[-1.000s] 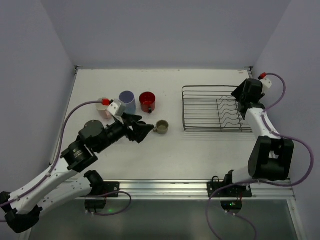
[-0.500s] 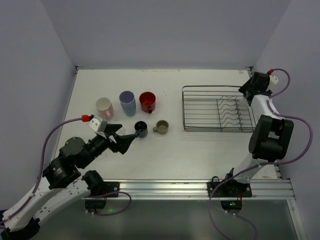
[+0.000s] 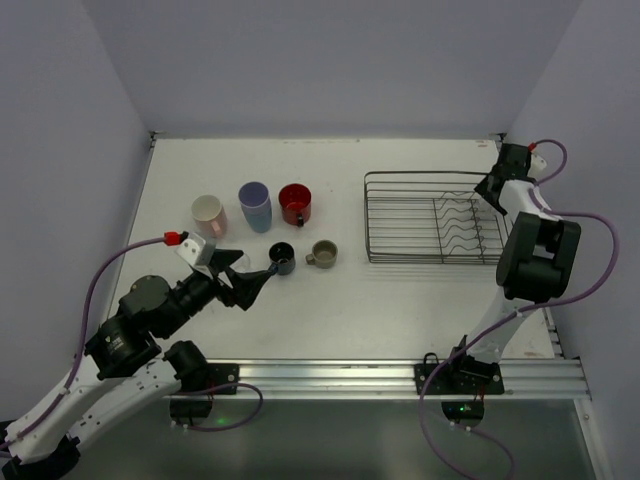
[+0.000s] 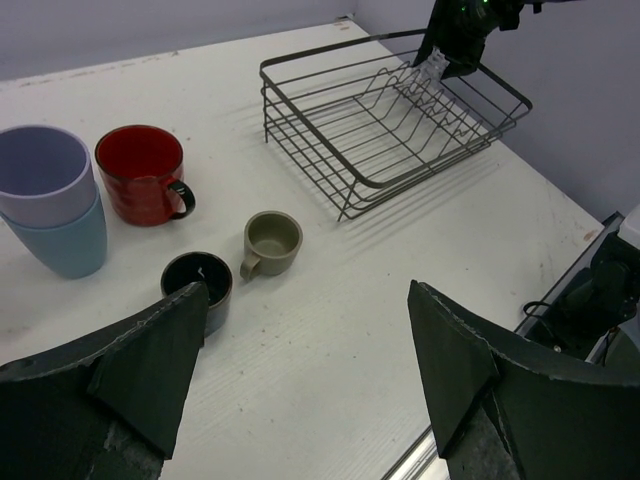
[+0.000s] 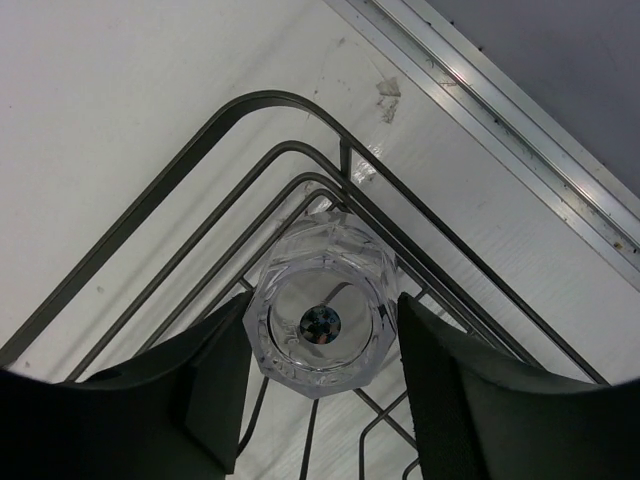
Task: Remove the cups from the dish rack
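Cups already out of the dish rack [image 3: 367,215] stand in a loose group on the table [image 3: 400,300], left of centre in the top view. They are a pink cup [image 3: 208,213], a lavender cup [image 3: 254,197] nested in a light blue cup [image 4: 62,245], a red mug [image 3: 295,203], a dark navy cup [image 3: 282,258] and an olive-grey mug [image 3: 322,253].

Only the clear glass [image 5: 320,320] remains inside. It stands in the rack's far right corner, mouth down, with the bent wires close around it. The right gripper [image 5: 322,310] reaches down over that corner. Its two fingers [image 5: 215,390] sit against opposite sides of the glass, and as far as the wrist view shows they are clasped on it. The glass does not look lifted off the rack floor.

The left gripper [image 4: 308,300] hangs above the table at the lower left of the top view, just short of the dark navy cup, with its jaws spread wide and nothing between them.

The step in hand looks like the pick of this last piece. The next move calls for a straight upward lift so the glass clears the corner wires and top rim. It then needs a carry leftward across the rack to bare table beside the other cups. Smooth faceted glass may slip or tilt in a light grip, so the hold needs to be firm before rising.
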### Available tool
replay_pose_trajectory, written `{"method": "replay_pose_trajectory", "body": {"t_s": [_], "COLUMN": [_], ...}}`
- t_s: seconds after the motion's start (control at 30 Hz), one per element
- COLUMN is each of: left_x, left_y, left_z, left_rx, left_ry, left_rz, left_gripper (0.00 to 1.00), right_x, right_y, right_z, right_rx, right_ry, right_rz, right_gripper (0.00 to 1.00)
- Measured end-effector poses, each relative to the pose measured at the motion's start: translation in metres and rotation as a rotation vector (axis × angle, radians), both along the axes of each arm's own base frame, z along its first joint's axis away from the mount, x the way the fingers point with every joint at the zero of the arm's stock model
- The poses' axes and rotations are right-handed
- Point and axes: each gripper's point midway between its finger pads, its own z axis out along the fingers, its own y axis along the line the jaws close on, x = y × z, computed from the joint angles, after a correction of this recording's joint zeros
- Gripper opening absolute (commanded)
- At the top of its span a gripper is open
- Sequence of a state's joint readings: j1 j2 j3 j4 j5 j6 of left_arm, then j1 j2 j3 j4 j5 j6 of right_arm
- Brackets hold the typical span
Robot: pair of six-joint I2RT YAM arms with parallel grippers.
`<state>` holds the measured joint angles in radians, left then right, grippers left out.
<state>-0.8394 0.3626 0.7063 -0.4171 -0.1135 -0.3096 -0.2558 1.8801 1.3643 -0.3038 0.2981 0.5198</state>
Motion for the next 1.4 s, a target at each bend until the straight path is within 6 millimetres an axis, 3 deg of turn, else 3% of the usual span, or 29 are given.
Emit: {"method": "replay_pose_trajectory", "body": {"t_s": [0.23,0.47,0.63,0.77,0.9,1.0,1.13,1.27,1.4], "left_x": [0.001,0.002,0.003,0.004,0.004,0.004,0.005,0.010,0.015], "left_y": [0.001,0.001,-0.002,-0.008,-0.018,-0.032,-0.054,-0.080,-0.107], "left_z": [-0.001,-0.002,-0.006,-0.007,-0.009,-0.007,-0.012,-0.021,-0.025], "left_rx": [0.002,0.007,0.019,0.023,0.012,-0.024,-0.081,-0.131,-0.190], "left_ry": [0.001,0.005,0.017,0.028,0.051,0.074,0.117,0.178,0.231], "left_rz": [0.008,0.011,0.006,-0.013,-0.046,-0.085,-0.143,-0.200,-0.264], "left_gripper": [0.85,0.85,0.84,0.83,0.83,0.83,0.81,0.78,0.75], "right_x": [0.000,-0.014,-0.030,-0.048,-0.075,-0.091,-0.128,-0.173,-0.205], "right_y": [0.000,0.004,0.015,0.038,0.089,0.157,0.244,0.303,0.343], "right_z": [0.000,0.017,0.084,0.142,0.167,0.175,0.176,0.183,0.189], "right_rx": [0.002,-0.027,-0.077,-0.081,-0.004,0.117,0.349,0.588,0.772], "right_ry": [0.011,-0.035,-0.212,-0.415,-0.586,-0.682,-0.768,-0.830,-0.850], "right_rz": [0.001,0.023,0.049,0.095,0.212,0.391,0.655,0.865,1.026], "right_gripper": [0.29,0.20,0.19,0.18,0.18,0.18,0.18,0.19,0.19]}}
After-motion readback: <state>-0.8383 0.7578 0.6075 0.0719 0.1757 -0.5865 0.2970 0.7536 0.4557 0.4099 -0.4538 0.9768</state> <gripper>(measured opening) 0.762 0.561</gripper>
